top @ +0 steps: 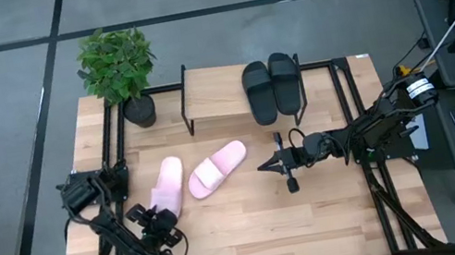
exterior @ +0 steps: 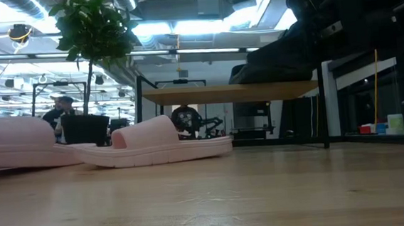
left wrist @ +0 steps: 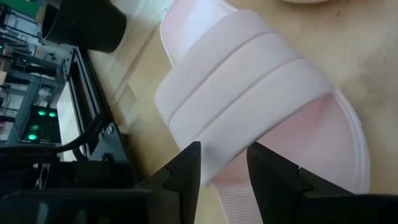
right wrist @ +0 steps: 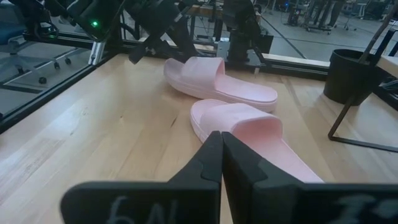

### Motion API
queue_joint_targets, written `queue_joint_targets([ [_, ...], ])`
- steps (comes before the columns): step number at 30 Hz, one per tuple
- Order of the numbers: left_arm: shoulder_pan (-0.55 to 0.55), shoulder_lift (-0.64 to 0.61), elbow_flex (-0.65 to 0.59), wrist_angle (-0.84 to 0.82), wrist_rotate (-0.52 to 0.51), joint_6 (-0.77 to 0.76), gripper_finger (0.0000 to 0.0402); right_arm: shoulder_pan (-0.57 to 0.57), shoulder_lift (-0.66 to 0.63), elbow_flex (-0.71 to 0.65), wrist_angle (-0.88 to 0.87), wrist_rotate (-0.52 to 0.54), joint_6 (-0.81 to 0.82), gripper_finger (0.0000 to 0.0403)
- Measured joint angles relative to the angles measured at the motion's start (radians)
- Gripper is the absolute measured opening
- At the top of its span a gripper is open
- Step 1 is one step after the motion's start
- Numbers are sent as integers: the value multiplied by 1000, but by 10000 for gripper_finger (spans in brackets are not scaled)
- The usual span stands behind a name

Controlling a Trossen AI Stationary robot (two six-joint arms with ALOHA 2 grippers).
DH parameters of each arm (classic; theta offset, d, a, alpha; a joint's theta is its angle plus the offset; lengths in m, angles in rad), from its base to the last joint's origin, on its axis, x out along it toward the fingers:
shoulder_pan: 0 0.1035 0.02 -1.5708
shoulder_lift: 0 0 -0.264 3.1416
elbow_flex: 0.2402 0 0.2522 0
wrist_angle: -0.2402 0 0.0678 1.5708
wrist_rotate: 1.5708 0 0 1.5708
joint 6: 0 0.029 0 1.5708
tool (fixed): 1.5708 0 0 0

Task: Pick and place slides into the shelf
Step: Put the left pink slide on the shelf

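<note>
Left pincer astride pink slide strap edge, unclosed; right pincer closed, clear.

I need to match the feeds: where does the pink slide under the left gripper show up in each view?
High view: the pink slide lies left of centre, its toe end at the left gripper.
Low view: far left edge, partly cut off.
Left wrist view: fills the frame, strap just beyond the fingertips.
Right wrist view: the farther slide.
Shared landmark: the black plant pot.
</note>
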Motion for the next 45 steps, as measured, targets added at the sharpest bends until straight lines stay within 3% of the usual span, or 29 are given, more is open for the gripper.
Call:
queue_joint_targets([
  [22,16,0,7,114,29,20,123,0,0,0,-16,0,4,10],
  [36,15,0,63,69,32,42,123,0,0,0,-16,0,7,10],
  [45,16,0,63,67,32,133,123,0,0,0,-32,0,6,10],
])
